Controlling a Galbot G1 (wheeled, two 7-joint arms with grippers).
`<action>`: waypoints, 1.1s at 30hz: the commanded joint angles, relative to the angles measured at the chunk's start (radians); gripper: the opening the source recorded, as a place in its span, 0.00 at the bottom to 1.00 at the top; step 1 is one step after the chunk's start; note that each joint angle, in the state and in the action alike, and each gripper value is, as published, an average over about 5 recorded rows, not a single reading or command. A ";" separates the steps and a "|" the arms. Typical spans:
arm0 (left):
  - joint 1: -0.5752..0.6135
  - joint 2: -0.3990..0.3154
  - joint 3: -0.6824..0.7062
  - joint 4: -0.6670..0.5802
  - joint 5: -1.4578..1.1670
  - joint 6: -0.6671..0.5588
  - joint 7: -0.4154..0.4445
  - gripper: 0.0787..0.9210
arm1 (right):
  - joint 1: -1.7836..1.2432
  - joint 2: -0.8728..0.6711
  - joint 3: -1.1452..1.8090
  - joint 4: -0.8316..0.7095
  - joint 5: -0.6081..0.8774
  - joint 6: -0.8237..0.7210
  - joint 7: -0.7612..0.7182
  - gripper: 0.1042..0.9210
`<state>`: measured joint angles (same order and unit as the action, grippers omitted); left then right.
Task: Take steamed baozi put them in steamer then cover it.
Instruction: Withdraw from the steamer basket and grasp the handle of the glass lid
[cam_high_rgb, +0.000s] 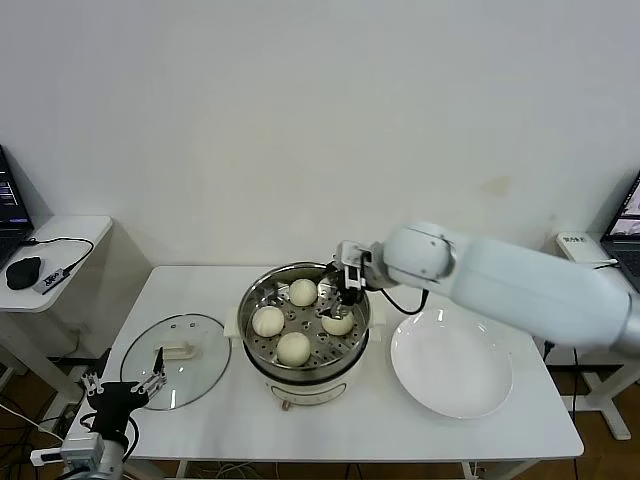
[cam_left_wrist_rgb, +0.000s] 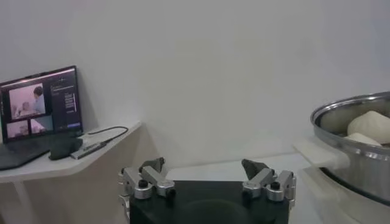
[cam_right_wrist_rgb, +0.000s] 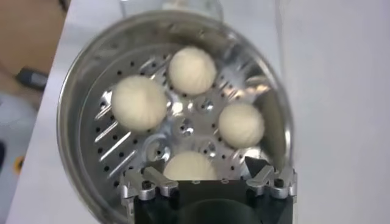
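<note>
All four baozi (cam_high_rgb: 293, 347) sit on the perforated tray inside the steamer (cam_high_rgb: 258, 372), and the plate (cam_high_rgb: 452, 400) to its right is bare, so what remains looks like the cover. Your right gripper (cam_high_rgb: 349, 293) hangs just over the bun nearest the plate; in the right wrist view its jaws stand apart with that bun (cam_right_wrist_rgb: 191, 166) between and below them, gripping nothing as far as you can see. Lift it straight up before you swing away, so a fingertip does not drag the bun or catch the steel rim. The cover (cam_high_rgb: 176, 360) lies flat on the table left of the steamer, close beside it, bar handle up. Your left gripper (cam_high_rgb: 122, 391) waits well above the table's near-left corner, jaws spread and empty. I'd judge the left arm best placed for the lid: come down over the handle (cam_high_rgb: 176, 351) with the jaws across its short width, clench firmly, raise it level, and lower it centred so the metal rim seats all round. Glass is slippery and heavy; tilting risks a slide.
</note>
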<state>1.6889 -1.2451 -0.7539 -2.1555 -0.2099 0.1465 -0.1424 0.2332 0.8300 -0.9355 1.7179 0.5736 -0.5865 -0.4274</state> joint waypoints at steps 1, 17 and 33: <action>0.001 -0.004 0.010 0.026 0.002 -0.037 0.004 0.88 | -0.790 -0.160 0.687 0.131 -0.175 0.382 0.413 0.88; -0.018 0.003 0.069 0.148 0.269 -0.130 -0.001 0.88 | -1.633 0.440 1.646 0.136 -0.405 0.676 0.184 0.88; -0.111 0.151 0.056 0.445 1.113 -0.249 0.008 0.88 | -1.840 0.658 1.811 0.242 -0.464 0.650 0.229 0.88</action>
<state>1.6438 -1.1750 -0.7063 -1.9155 0.4008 -0.0391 -0.1328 -1.3966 1.3161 0.6734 1.9113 0.1650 0.0236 -0.2144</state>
